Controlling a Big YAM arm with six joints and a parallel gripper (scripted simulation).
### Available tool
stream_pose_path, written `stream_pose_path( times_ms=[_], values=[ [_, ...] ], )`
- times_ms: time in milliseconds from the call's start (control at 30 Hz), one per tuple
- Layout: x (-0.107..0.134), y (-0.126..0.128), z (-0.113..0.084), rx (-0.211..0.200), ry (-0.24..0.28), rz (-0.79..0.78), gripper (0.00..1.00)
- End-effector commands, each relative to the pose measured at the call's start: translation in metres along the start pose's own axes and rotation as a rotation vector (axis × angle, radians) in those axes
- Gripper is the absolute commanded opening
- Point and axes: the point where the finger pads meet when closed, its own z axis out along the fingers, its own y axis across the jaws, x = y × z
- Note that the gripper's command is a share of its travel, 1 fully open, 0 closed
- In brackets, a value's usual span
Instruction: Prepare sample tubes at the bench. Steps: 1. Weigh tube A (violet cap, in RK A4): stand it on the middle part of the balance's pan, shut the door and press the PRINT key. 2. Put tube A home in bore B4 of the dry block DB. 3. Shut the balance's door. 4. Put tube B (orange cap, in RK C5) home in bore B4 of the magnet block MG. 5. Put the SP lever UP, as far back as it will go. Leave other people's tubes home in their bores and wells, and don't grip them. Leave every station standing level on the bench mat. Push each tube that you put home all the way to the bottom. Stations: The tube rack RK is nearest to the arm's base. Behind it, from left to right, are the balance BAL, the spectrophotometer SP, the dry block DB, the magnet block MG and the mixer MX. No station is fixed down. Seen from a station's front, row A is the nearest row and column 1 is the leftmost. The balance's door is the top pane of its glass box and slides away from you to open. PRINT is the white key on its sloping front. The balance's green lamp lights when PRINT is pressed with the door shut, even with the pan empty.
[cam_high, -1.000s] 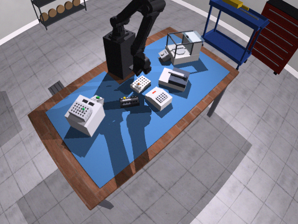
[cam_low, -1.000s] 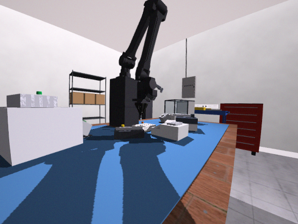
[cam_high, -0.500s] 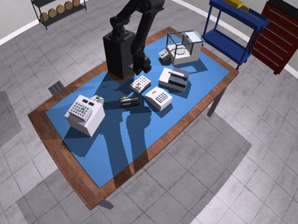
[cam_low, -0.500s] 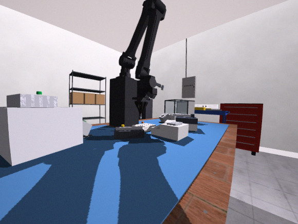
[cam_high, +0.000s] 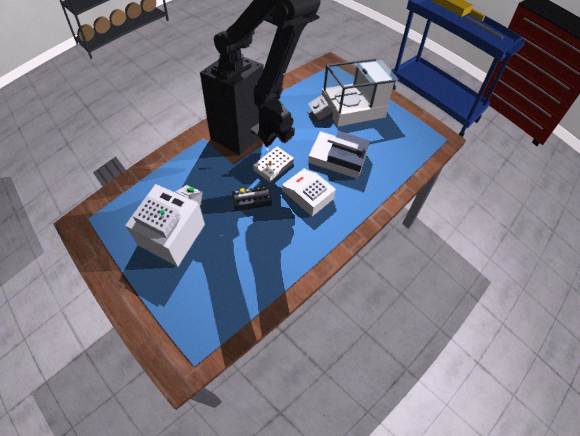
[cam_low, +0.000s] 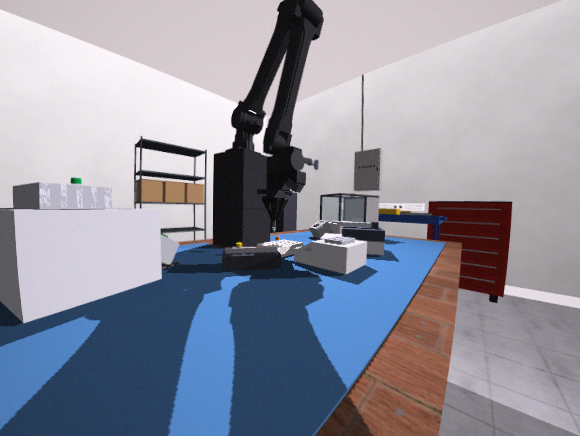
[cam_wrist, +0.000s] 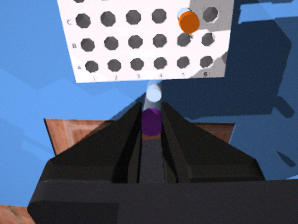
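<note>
Clenched by the cap in the gripper (cam_high: 267, 145) (cam_low: 274, 219) (cam_wrist: 151, 114): tube A (cam_high: 267, 149) (cam_low: 274, 229) (cam_wrist: 153, 94), with violet between both fingers and the pale body jutting out beyond the fingertips. Pointing downward, closed end lowest, long axis close to upright and roughly in line with the fingers. Held above the desk (cam_high: 305, 296) (cam_low: 415, 345) (cam_wrist: 67, 135), out of the rack (cam_high: 285, 168) (cam_low: 295, 245) (cam_wrist: 122, 54), near the row A edge. Seated in C5, apart from the gripper: tube B (cam_high: 270, 163) (cam_low: 277, 238) (cam_wrist: 189, 22), orange cap up.

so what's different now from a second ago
The gripper has risen slightly, with tube A between its fingers; whether it was already gripped then is too small to tell. The rack, tube B and the other stations look unmoved.
</note>
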Motion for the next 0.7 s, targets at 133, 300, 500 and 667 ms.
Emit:
stream_pose_path(
  times_ms=[133, 300, 500, 667],
  values=[
    [0.0032, -0.0002, -0.0021, 0.000, 0.003, 0.002, 0.09],
    [0.0032, -0.0002, -0.0021, 0.000, 0.003, 0.002, 0.09],
    [0.0032, -0.0002, -0.0021, 0.000, 0.003, 0.002, 0.09],
    [0.0054, -0.0019, -0.0076, -0.001, 0.008, 0.000, 0.09]
  ],
)
